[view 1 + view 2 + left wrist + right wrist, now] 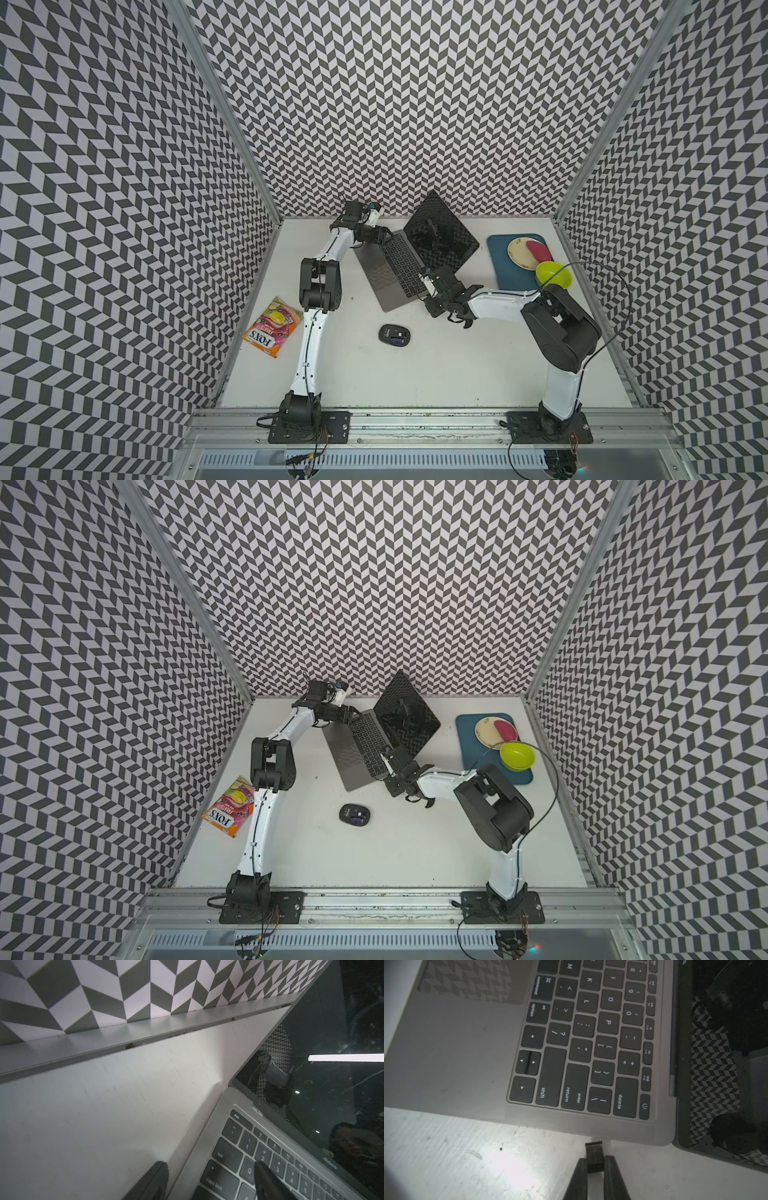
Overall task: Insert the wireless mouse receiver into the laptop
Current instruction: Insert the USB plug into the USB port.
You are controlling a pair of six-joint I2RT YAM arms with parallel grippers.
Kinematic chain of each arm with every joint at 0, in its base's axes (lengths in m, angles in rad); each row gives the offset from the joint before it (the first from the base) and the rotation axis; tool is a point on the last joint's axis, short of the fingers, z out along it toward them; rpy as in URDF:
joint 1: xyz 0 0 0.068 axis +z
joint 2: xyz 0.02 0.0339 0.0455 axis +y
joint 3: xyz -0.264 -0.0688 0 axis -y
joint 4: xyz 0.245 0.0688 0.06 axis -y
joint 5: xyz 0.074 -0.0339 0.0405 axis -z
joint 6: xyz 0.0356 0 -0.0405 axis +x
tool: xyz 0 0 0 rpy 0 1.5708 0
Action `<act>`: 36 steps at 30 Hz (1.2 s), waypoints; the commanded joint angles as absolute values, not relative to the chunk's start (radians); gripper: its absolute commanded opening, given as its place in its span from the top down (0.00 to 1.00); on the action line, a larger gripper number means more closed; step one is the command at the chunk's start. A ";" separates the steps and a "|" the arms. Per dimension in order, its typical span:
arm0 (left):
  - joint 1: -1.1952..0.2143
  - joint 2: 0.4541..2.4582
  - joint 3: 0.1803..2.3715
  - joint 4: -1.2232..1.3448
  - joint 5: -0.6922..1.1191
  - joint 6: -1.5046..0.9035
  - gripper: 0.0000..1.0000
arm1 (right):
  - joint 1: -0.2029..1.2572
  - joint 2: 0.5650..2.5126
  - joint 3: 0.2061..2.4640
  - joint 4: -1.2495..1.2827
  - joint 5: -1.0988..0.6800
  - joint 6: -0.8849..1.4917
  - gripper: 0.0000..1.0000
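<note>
Right gripper (595,1162) jaws pinched on the wireless mouse receiver (594,1150), its tip at the laptop (467,1053) side edge below the delete key. Left gripper (209,1167) jaws apart, straddling the tab-key edge; bare table (446,1157) alongside

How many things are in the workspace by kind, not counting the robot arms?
Computer gear: 3 (laptop, mouse, wireless mouse receiver)
Tableware: 3 (blue tray, plate, green bowl)
Snacks: 1 (candy bag)
Unidentified: 1 (pink object on the plate)
Total: 8
</note>
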State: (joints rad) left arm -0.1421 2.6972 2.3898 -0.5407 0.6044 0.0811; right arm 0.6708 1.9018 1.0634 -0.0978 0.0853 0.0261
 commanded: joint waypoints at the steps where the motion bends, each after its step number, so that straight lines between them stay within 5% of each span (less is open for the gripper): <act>1: -0.153 2.724 2.383 -0.643 0.634 0.089 0.29 | 0.654 1.947 1.066 -0.131 0.113 0.029 0.86; 36: -0.136 2.723 2.376 -0.647 0.631 0.089 0.32 | 0.598 2.012 1.138 -0.184 0.151 0.123 0.86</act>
State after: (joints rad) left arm -0.1276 2.6972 2.3898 -0.5484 0.6006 0.1032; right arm 0.6205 1.9488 1.1439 -0.1585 0.1051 0.1036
